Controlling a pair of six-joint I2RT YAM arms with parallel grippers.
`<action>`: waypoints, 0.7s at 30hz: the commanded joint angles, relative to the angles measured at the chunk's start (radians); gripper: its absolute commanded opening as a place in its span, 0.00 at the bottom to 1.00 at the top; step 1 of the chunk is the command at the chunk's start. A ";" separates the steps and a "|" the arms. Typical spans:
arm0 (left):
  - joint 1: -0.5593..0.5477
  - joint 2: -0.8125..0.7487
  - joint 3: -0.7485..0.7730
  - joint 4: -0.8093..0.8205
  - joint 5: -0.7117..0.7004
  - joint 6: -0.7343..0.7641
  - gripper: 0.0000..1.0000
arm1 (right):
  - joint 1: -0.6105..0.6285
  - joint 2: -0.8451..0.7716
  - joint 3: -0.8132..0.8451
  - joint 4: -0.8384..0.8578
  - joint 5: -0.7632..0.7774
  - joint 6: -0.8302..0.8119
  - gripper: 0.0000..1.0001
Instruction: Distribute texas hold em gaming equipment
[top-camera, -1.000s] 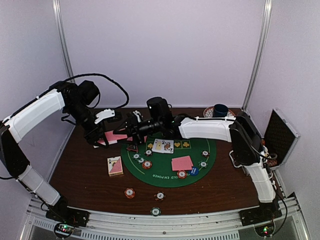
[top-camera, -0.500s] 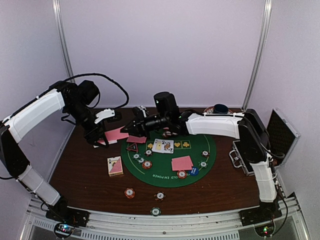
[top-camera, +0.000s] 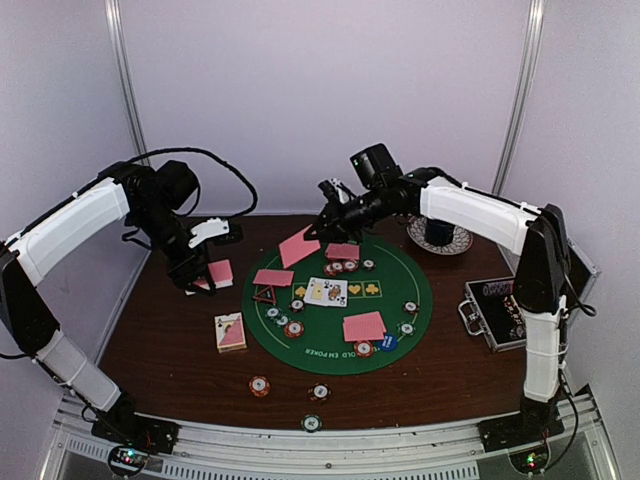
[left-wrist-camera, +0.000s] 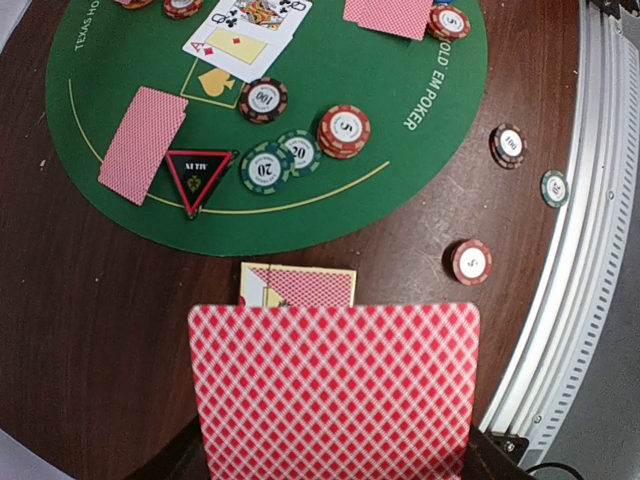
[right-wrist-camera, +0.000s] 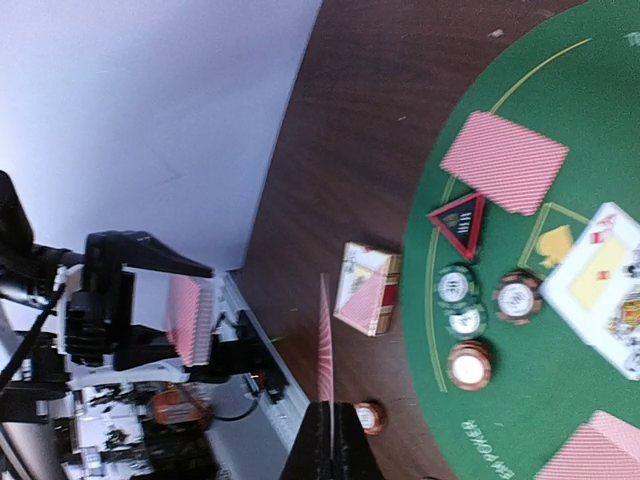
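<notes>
Seen from overhead, a green felt mat is lying mid-table. Left of the mat, the left gripper is pinching a stack of pink-backed cards, its fingers held well apart. Over the mat's far edge, the right gripper is clamping a single pink-backed card, fingers fully closed. The stack's patterned back is covering the lower middle of the left wrist view, hiding part of a card box just off the mat's rim. The right wrist view is showing the single card only edge-on. A triangle marker and poker chips are lying on the mat. A dark blue cup and a black case are sitting off the mat's right side.
</notes>
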 joint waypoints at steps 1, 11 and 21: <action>-0.001 -0.013 0.010 0.015 -0.013 0.015 0.00 | -0.003 0.002 0.192 -0.568 0.401 -0.485 0.00; -0.001 0.000 0.012 0.018 -0.032 0.009 0.00 | 0.164 0.019 0.071 -0.493 1.376 -0.947 0.00; -0.001 -0.004 0.017 0.022 -0.033 0.003 0.00 | 0.252 0.062 -0.304 0.141 1.705 -1.405 0.00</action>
